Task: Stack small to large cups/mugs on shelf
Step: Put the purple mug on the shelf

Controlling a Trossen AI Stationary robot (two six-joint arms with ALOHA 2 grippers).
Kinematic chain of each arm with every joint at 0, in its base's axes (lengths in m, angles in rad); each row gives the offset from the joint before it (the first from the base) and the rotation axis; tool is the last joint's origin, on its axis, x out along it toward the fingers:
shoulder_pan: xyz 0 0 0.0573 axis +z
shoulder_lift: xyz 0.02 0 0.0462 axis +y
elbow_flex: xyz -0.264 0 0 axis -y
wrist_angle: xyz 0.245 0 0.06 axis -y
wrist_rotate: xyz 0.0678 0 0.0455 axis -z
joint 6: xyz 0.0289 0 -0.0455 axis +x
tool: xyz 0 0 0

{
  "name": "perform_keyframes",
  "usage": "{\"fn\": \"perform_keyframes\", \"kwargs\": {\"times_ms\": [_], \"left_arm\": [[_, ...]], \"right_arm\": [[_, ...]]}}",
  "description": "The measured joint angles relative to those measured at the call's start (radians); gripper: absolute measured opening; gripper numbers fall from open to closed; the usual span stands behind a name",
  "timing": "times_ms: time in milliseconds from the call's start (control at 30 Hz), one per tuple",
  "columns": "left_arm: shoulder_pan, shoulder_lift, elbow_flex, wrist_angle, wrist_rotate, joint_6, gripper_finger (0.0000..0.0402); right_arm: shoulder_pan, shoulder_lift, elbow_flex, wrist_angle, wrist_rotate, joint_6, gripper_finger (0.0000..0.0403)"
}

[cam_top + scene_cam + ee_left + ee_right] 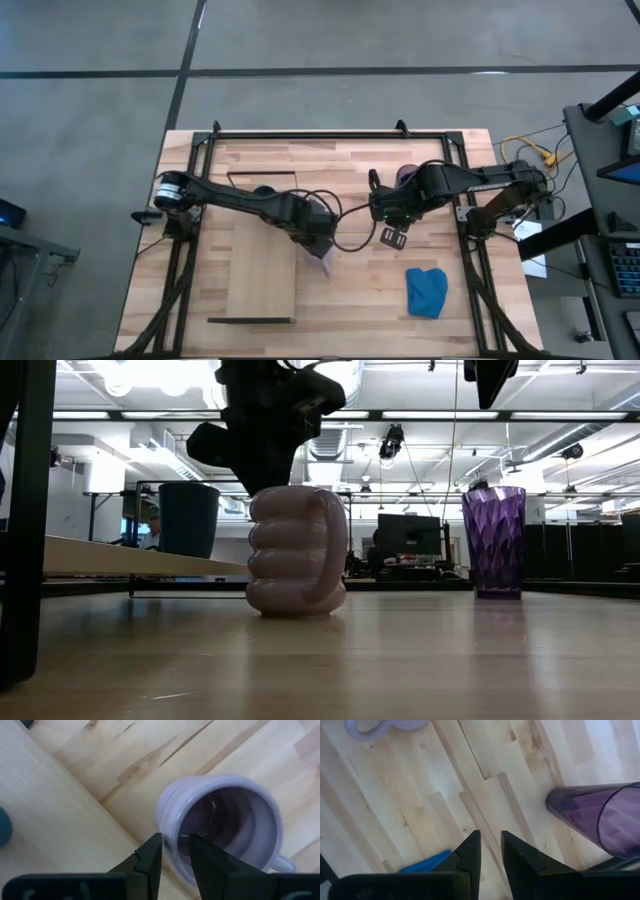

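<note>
From overhead: left gripper (320, 250) sits at table centre, just off the 3 o'clock edge of the long light wooden shelf plank (262, 270), over the pale lilac ribbed mug w/ handle (322, 262). Mug mostly hidden by arm. Right gripper (393, 236) hangs nearby, unladen, bright blue cloth (426, 291) at its 5 o'clock.

Low view: mug (297, 552) stands upright on slatted wooden tabletop (400, 660), off the shelf (120, 558). Small dark blue cup (188, 519) on shelf at 9 o'clock; tall faceted dark purple tumbler (494, 541) at 3 o'clock, on table.

Left wrist: open fingers (150, 857) straddle mug rim (172, 812), one inside, one outside; prob. before a rim grip for lifting onto shelf.

Right wrist: fingers (470, 851) near-closed on nothing; tumbler (600, 817) close by, likely next pick.
</note>
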Motion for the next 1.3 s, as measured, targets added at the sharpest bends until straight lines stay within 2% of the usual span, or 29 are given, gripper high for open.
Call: {"fn": "perform_keyframes", "kwargs": {"times_ms": [267,400,500,767,867,1133,1300], "left_arm": [[0.016,0.001,-0.056,0.001,0.071,0.0,0.0083],[0.016,0.002,-0.068,0.0,0.093,0.027,0.0051],[0.016,0.002,-0.055,-0.012,0.099,0.074,0.0015],[0.019,0.0,0.03,-0.027,0.103,0.136,0.0013],[0.019,-0.005,0.091,-0.101,0.115,0.14,0.0012],[0.014,-0.026,0.248,-0.511,0.117,0.167,0.0012],[0.0,-0.049,0.238,-0.495,0.118,0.162,0.0012]], "right_arm": [[0.0,0.0,0.003,0.001,0.0,0.0,0.0068],[0.0,0.0,0.002,0.001,0.0,0.0,0.0068],[0.0,0.0,0.002,0.004,0.0,0.0,0.0068],[0.0,0.0,0.002,0.01,0.0,-0.001,0.0068],[0.0,0.0,0.002,0.013,0.0,-0.002,0.0068],[0.0,0.0,0.002,0.026,0.001,-0.005,0.0068],[0.0,0.0,0.002,0.028,0.001,-0.004,0.0068]]}}
